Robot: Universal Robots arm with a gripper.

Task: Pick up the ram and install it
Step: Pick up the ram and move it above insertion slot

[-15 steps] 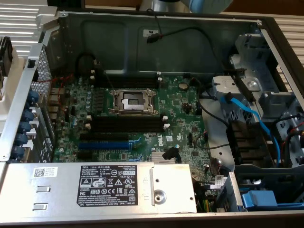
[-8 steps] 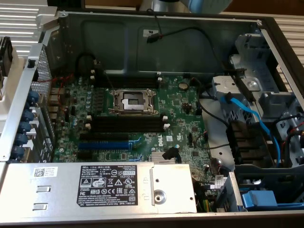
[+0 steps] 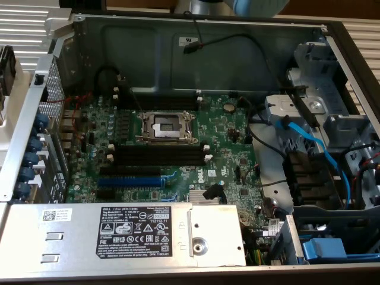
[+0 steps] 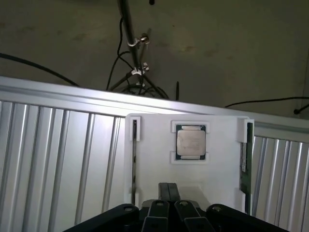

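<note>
Closed completely, fingertips pressed together, gripping nothing: black hand (image 4: 168,187), hovering at the edge of a flat white plastic tray (image 4: 154,159) on the ribbed silver table (image 4: 58,154). Standing on edge in a side slot of that tray, apart from the hand: long thin dark-green ram stick (image 4: 247,159). Lying flat mid-tray: square silver processor chip (image 4: 191,143). In the exterior view: open grey metal computer case (image 3: 237,65), green motherboard (image 3: 231,160), long black slots (image 3: 157,153) with white end clips.

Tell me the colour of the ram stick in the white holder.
Dark green; the ram shows best in the wrist view, in the white holder.
</note>
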